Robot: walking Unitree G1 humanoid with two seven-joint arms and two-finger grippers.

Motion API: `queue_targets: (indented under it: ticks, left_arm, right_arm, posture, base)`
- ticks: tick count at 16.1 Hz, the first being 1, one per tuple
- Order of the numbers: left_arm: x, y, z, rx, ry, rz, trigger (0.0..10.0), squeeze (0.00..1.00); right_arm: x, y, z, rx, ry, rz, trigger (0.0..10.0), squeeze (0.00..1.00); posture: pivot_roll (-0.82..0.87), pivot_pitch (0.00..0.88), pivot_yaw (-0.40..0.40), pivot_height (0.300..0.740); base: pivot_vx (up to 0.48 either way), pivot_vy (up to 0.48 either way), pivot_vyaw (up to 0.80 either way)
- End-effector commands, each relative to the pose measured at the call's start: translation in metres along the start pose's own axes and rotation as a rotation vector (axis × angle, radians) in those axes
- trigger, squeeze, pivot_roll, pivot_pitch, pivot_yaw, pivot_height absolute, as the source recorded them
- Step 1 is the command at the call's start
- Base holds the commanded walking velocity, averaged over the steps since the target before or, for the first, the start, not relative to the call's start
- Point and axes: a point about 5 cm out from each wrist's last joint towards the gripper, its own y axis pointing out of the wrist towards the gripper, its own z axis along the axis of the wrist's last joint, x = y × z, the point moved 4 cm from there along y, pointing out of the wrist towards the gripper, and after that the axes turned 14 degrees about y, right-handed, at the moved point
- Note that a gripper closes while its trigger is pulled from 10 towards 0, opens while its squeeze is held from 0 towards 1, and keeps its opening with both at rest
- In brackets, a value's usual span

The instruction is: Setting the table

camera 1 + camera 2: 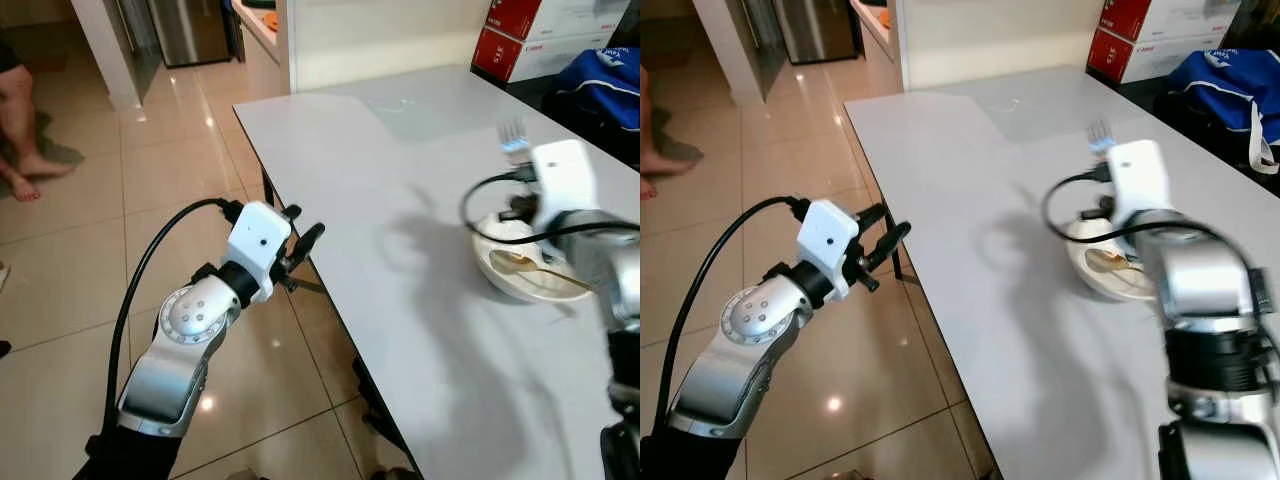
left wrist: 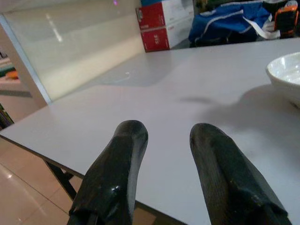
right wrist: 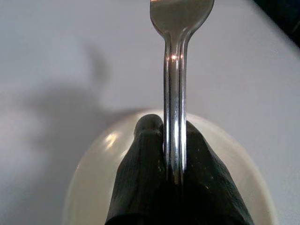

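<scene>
Fork: the fork point(image 3: 174, 93) is pinched by its handle in the right hand point(image 3: 169, 159), with the tines pointing forward, away from the robot. It hangs above the bowl point(image 1: 520, 268) and does not touch it.

Fork, how it handles: I judge it stiff, thin and light, made of polished metal, so it can slip or turn between the black fingers. The flat middle of the handle is the best place to hold it, and that is about where the hand has it.

Bowl: a white bowl stands on the desk point(image 1: 400, 230), well in from the edge on the robot's right. Inside it lies something pale that looks like a spoon; I cannot tell more. I think the bowl is ceramic, hard and able to chip, so the fork should be set down beside it softly.

Right arm: it is bent up from the elbow, and the wrist is just over the near rim of the bowl.

Left hand: the left hand point(image 1: 300, 252) is spread and holds nothing. It hovers well to the left of the bowl, just outside the desk edge, above the tiled floor point(image 1: 90, 260), and its fingers point toward the desk.

Left arm: raised and bent, with a black cable looping from the wrist.

Person: bare feet point(image 1: 25, 178) are on the floor far beyond the left hand.
</scene>
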Motion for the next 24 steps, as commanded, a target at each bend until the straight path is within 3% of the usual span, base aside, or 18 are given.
queue_targets:
  ticks: [1, 3, 7, 9, 11, 15, 24]
  left_arm:
    - [0.002, -0.001, 0.005, 0.013, 0.008, -0.02, 10.0, 0.0]
    - [0.005, -0.003, 0.006, 0.016, -0.002, -0.033, 10.0, 0.0]
    - [0.019, -0.001, 0.011, 0.045, -0.022, -0.106, 10.0, 0.0]
    - [0.029, 0.002, 0.014, 0.057, -0.041, -0.169, 10.0, 0.0]
    - [0.034, 0.003, 0.015, 0.063, -0.032, -0.205, 10.0, 0.0]
    - [0.034, 0.0, 0.014, 0.06, -0.032, -0.211, 10.0, 0.0]
    - [0.057, -0.013, 0.017, 0.073, -0.089, -0.352, 10.0, 0.0]
  right_arm:
    - [-0.001, -0.006, 0.008, 0.006, 0.028, 0.024, 10.0, 0.0]
    - [0.01, -0.021, 0.013, -0.012, 0.094, 0.025, 10.0, 0.0]
    - [0.023, -0.048, 0.009, -0.099, 0.12, 0.037, 10.0, 0.0]
    - [0.03, -0.055, -0.014, -0.214, 0.146, 0.03, 10.0, 0.0]
    - [0.038, -0.054, -0.032, -0.277, 0.174, 0.006, 10.0, 0.0]
    - [0.038, -0.051, -0.047, -0.337, 0.213, 0.034, 10.0, 0.0]
    - [0.02, -0.048, -0.04, -0.354, 0.224, 0.16, 10.0, 0.0]
  posture:
    - [0.0, 0.047, -0.004, 0.74]
    - [0.0, 0.057, -0.004, 0.74]
    - [-0.03, 0.065, 0.02, 0.74]
    - [-0.06, 0.067, 0.038, 0.74]
    - [-0.07, 0.068, 0.041, 0.74]
    - [-0.05, 0.067, 0.027, 0.74]
    - [-0.05, 0.051, -0.004, 0.74]
  base:
    - [0.0, 0.0, 0.0]
    - [0.0, 0.0, 0.0]
    - [0.0, 0.0, 0.0]
    - [0.0, 0.0, 0.0]
    - [0.0, 0.0, 0.0]
    - [0.0, 0.0, 0.0]
    - [0.0, 0.0, 0.0]
